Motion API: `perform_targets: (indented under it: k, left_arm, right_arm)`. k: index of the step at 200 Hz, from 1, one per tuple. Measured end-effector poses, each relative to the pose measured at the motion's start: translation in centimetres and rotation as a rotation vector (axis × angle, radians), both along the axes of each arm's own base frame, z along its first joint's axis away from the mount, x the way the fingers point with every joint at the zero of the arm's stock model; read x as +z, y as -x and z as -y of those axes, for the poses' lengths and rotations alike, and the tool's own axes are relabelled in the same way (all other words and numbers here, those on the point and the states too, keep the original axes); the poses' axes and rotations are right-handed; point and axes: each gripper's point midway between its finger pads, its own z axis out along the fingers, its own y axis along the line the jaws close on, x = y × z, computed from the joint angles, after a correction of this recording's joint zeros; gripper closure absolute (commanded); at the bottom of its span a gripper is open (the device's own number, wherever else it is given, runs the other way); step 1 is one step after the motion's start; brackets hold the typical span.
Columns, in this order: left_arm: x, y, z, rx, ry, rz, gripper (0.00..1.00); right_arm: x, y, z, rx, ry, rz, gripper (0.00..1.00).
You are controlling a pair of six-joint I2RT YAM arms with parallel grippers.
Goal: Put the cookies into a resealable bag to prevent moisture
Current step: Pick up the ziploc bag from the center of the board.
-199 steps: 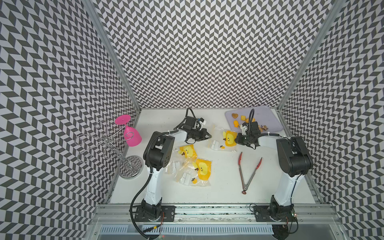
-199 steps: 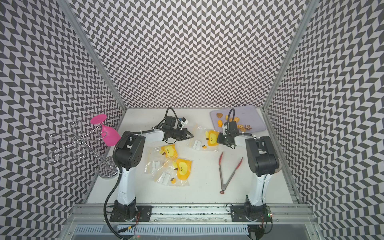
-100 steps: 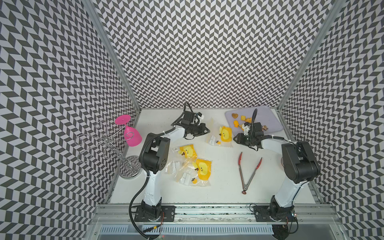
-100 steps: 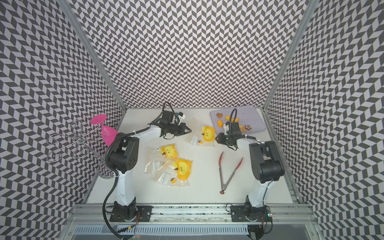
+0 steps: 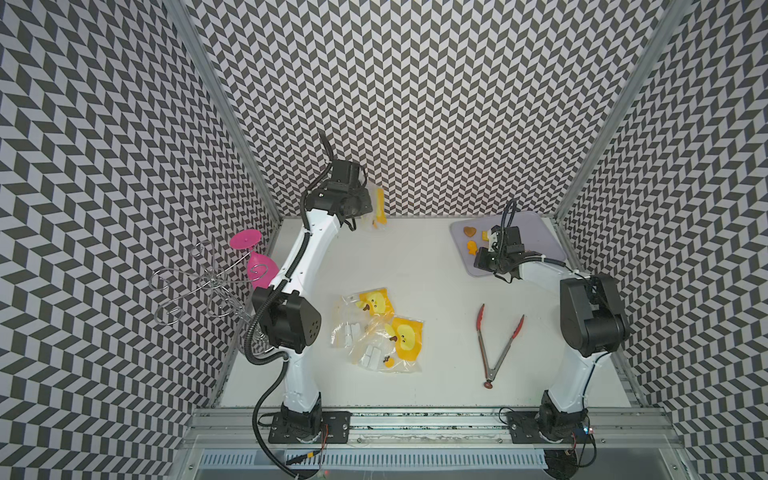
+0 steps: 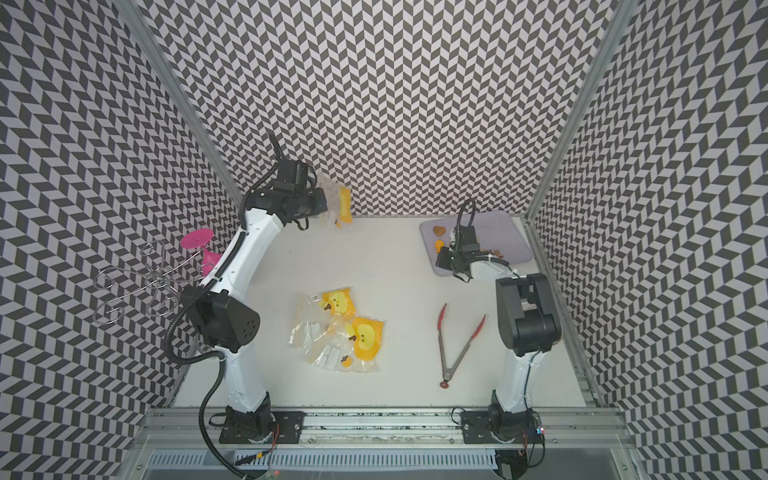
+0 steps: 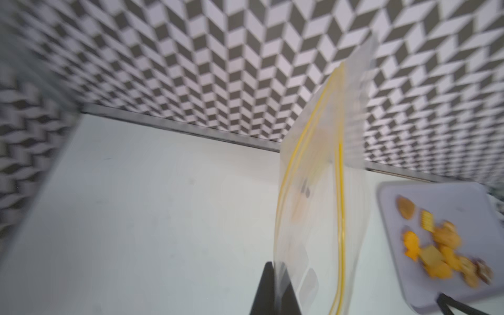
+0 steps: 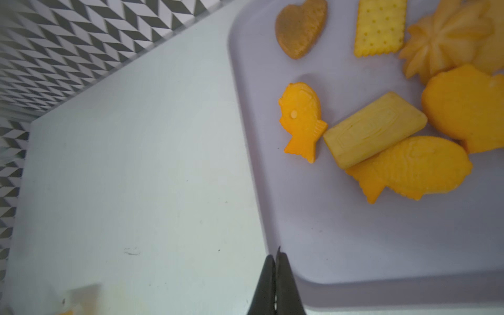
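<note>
Pinching resealable bag [image 7: 313, 191] aloft near table's [image 5: 415, 270] far edge, left gripper [image 7: 276, 268] is clamping tight; right gripper [image 8: 275, 259], pressed together, empty, is hovering over tray's [image 8: 354, 245] edge by cookies [image 8: 381, 131].

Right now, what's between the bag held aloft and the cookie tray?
Nothing: just bare tabletop between the bag and the tray, seen in both top views.

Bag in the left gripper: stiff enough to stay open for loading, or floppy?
Probably floppy: the bag is thin clear film, pinched at one edge by the left gripper. Likely light, so it may swing as the arm moves. Its yellow zip strips bow apart unevenly; the mouth could sag shut.
</note>
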Motion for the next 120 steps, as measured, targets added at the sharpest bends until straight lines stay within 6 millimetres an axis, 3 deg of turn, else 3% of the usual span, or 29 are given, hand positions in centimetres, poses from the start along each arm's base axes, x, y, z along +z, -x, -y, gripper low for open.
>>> perform_targets:
  k: [32, 50, 79, 120]
  left_arm:
    - [-2.1, 1.5, -7.8, 0.257, -0.22, -0.11, 1.0]
    - [-3.9, 2.0, -9.9, 0.325, -0.308, -0.179, 1.0]
    - [-5.4, 2.2, -9.2, 0.322, -0.352, -0.22, 1.0]
    - [-7.1, 2.1, -4.5, 0.22, -0.275, -0.24, 1.0]
  right_arm:
    - [-2.5, -0.4, 1.1, -0.035, 0.09, -0.079, 1.0]
    - [-3.2, -0.5, 1.6, -0.049, 0.144, -0.102, 1.0]
    - [-3.8, -0.3, 1.6, -0.042, 0.204, -0.121, 1.0]
    - [-4.2, -0.1, 0.1, 0.012, 0.223, -0.123, 1.0]
